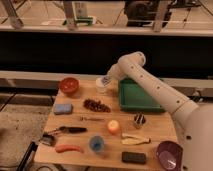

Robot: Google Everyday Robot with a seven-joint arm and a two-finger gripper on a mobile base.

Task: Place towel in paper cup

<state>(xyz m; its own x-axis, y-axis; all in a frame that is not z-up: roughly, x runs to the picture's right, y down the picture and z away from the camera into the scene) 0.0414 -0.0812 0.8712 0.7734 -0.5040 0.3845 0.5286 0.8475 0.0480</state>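
Observation:
The paper cup is a short whitish cylinder standing at the back of the wooden table, between the red bowl and the green tray. My gripper hangs right over the cup's rim, at the end of the white arm that reaches in from the right. A small pale grey-blue towel shows at the gripper's tip, right at the cup's mouth. I cannot tell whether the towel rests in the cup or is held just above it.
A red bowl stands left of the cup and a green tray right of it. In front lie a blue pad, dark grapes, an orange, a blue cup, a purple bowl and small tools.

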